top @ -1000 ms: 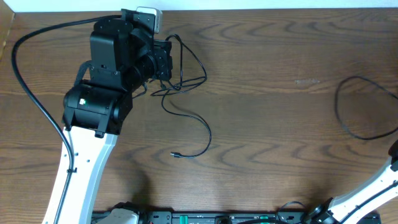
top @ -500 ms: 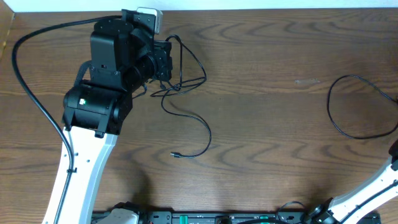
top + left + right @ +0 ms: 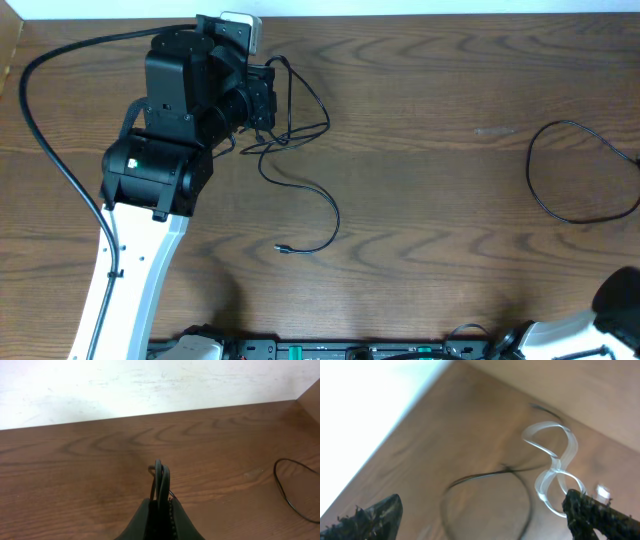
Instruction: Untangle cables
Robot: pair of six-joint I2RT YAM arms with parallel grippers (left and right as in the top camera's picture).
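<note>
Presently the left gripper (image 3: 160, 510) is clamped fully shut on a bunch of turns of the black cable (image 3: 161, 477), at the upper left of the overhead frame. From that bunch a single strand runs down toward frame centre and ends in a small plug (image 3: 283, 249) lying on the table (image 3: 430, 90). A black loop (image 3: 530, 172) lies at the right edge, well apart; whether it belongs to the same cord cannot be told. The right gripper (image 3: 482, 504) stands wide open and holds nothing. Its blurred wrist view shows a white cable (image 3: 555, 467) lying in a figure-eight, apparently with the black loop beside it.

Assessment: the cords are light, limp and thin. They are liable to slip from the pads, and to tighten into knots if pulled hard.

Recommended hold: a free strand just beside the bunch, or the plug end, drawn out gently.
</note>
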